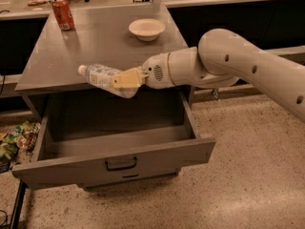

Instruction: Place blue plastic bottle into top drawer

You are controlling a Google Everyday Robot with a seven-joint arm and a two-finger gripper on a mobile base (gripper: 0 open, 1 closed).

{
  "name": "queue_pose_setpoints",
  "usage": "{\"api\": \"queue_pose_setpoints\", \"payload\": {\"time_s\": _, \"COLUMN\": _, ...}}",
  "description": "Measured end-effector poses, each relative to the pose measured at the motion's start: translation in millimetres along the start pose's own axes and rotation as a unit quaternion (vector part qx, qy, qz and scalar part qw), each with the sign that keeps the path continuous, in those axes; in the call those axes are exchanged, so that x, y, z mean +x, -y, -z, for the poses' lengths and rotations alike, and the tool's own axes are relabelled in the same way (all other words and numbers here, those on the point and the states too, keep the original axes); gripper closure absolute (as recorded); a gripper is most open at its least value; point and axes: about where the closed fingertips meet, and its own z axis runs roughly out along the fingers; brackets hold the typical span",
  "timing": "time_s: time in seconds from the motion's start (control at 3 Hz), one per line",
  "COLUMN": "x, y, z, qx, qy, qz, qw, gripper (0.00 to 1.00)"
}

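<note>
Nearest me, the top drawer is standing pulled out, its front panel carrying a dark bar handle. A lower drawer front is peeking out beneath it, mostly covered. I am looking down into the drawer at its grey floor and side walls; its rear part is sitting in shadow under the cabinet top, so I cannot read that corner. Some crumpled packets are lying on the floor at the left, cut off by the frame.

Above the drawer's back edge, the gripper is clamping the blue plastic bottle between its tan fingers. The bottle is lying nearly level in the air, white cap pointing left, its base end hidden by the fingers. It is probably just clear of the cabinet's front lip, though the angle makes this hard to judge. The white arm is reaching in from the right, running out of frame there.

Farther back on the cabinet top, a cream bowl is sitting right of centre, and a red soda can is standing at the far left.
</note>
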Motion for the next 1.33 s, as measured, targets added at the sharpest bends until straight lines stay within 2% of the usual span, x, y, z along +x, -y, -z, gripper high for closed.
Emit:
{"api": "queue_pose_setpoints", "payload": {"time_s": 0.33, "x": 24, "y": -22, "z": 11, "qx": -0.037, "qy": -0.045, "qz": 0.013, "qw": 0.9982, "gripper": 1.00}}
{"api": "queue_pose_setpoints", "payload": {"time_s": 0.67, "x": 79, "y": -35, "z": 9, "qx": -0.076, "qy": -0.127, "qz": 0.022, "qw": 0.9887, "gripper": 1.00}}
{"api": "queue_pose_setpoints", "payload": {"time_s": 1.0, "x": 80, "y": -34, "z": 7, "qx": -0.076, "qy": -0.128, "qz": 0.022, "qw": 0.9886, "gripper": 1.00}}
{"api": "queue_pose_setpoints", "payload": {"time_s": 1.33, "x": 112, "y": -20, "z": -25, "qx": -0.077, "qy": -0.145, "qz": 0.019, "qw": 0.9862, "gripper": 1.00}}
